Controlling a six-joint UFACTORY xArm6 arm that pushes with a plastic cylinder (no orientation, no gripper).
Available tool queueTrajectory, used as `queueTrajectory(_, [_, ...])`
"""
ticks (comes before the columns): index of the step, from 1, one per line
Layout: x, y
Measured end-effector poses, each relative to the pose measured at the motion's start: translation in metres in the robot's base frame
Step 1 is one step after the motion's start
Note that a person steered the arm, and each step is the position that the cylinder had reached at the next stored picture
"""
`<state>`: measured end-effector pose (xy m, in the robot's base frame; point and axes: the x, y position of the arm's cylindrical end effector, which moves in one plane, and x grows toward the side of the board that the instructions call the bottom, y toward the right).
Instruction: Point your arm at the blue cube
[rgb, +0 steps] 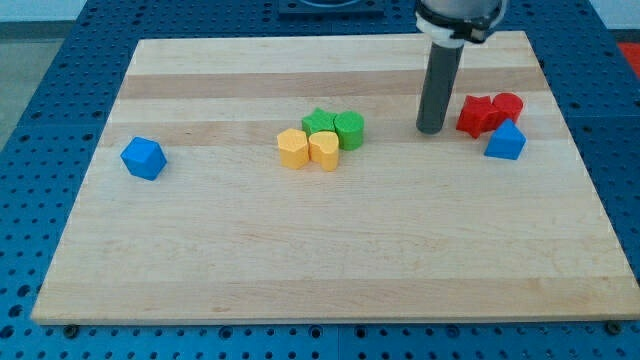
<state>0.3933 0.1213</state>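
Now rod upright, my tip (431, 129) just left of red blocks (478, 115), far from blue cube (143, 158); no pincer.

A single camera looked down at a steep angle from beyond the view's bottom edge, facing toward the view's top. It stood far enough back to take in the whole pale wooden board (330, 280), all four edges showing, with the blue perforated metal table (40, 110) visible around it on every side. The dark straight rod (437, 85) entered from the view's top, its upper mount cut off by the frame.
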Motion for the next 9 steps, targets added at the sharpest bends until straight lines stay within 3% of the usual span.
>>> queueTrajectory(2, [0.086, -0.01])
queueTrajectory(3, [0.111, -0.054])
queueTrajectory(7, [0.122, -0.322])
queueTrajectory(9, [0.086, -0.413])
